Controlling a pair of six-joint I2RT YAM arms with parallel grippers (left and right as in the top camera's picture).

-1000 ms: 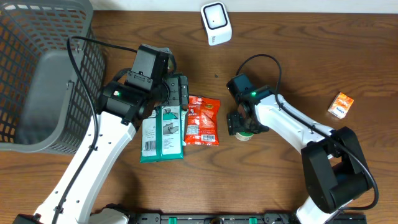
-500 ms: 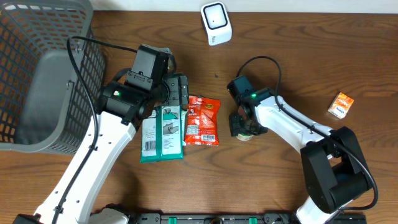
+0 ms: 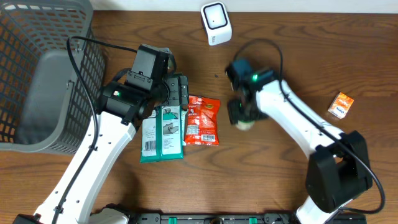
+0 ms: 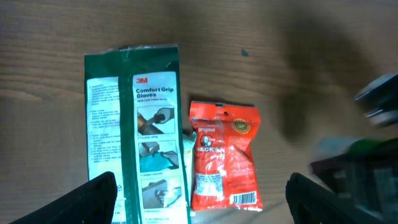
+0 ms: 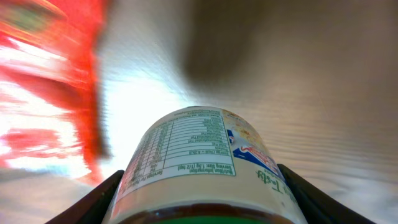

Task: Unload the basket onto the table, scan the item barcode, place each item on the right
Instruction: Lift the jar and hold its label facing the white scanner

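The right gripper (image 5: 202, 190) pinches a small pale jar (image 5: 205, 155), one finger against each side. The jar's long axis runs straight away from the wrist camera, with the nutrition panel facing up and a green band at its near end. Overhead, though blurred, the jar shows over the middle of the bench (image 3: 280, 56). The red snack packet (image 3: 202, 121) is just left of it, and bare wood reaches to the white scanner (image 3: 216, 23) at the far edge. The left gripper (image 4: 208, 199) hangs spread above the gloves pack (image 4: 140, 137). An orange box (image 3: 341, 104) lies well to the right.

White arms (image 3: 93, 149), black joints (image 3: 149, 62), cables (image 3: 99, 43); seemingly green lights (image 3: 254, 78).
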